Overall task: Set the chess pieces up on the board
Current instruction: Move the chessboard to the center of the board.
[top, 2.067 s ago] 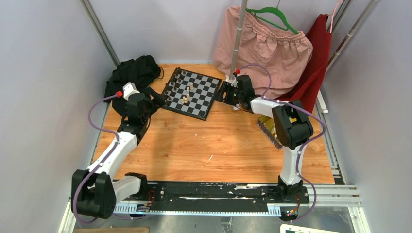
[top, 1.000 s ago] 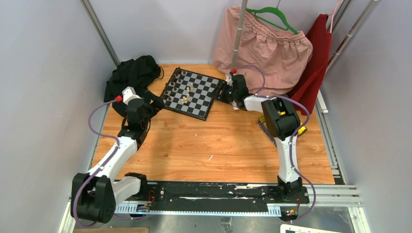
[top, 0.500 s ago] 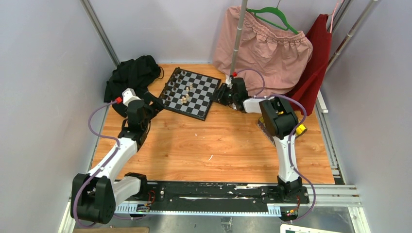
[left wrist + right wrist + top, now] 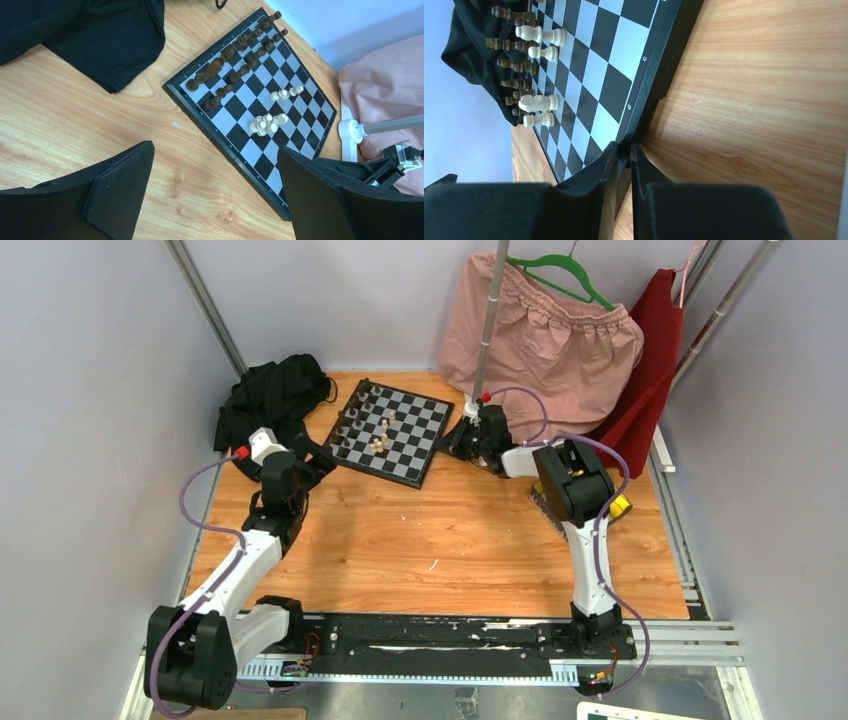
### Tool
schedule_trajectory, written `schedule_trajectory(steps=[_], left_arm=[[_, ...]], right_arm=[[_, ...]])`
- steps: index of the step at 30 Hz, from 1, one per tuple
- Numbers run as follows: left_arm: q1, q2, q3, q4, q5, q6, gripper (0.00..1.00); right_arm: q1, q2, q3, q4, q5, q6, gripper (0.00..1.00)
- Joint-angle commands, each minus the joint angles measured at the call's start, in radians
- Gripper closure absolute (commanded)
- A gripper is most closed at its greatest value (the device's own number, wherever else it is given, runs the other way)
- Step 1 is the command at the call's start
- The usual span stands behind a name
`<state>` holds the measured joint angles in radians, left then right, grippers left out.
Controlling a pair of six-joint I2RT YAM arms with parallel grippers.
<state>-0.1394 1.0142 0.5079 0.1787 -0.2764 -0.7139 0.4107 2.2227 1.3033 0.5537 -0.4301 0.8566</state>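
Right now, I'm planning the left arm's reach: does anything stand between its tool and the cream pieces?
Nothing visible does. Only table and empty squares of the board lie between the left tool and the cream pieces; the dark pieces stand off to one side.

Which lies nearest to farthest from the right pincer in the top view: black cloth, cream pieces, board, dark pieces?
1. board, its right edge in the right pincer
2. cream pieces, mid-board
3. dark pieces, board's left side
4. black cloth, far left
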Motion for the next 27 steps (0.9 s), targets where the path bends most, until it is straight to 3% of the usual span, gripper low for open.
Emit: schedule_trajectory(steps=[1,9,27], left_arm=[[0.008,-0.029,-0.017,0.019,-0.04,-0.005,0.01],[0.008,-0.053,-0.026,-0.015,-0.065,-0.002,0.0],[0.008,-0.092,-0.043,-0.054,-0.105,-0.009,0.0]], right_arm=[[0.025,-0.021,-0.045,-0.009,-0.018,-0.005,0.88],[0.025,-0.043,-0.085,-0.009,-0.027,-0.017,0.96],[0.03,-0.13,-0.223,0.003,-0.045,-0.053,1.0]])
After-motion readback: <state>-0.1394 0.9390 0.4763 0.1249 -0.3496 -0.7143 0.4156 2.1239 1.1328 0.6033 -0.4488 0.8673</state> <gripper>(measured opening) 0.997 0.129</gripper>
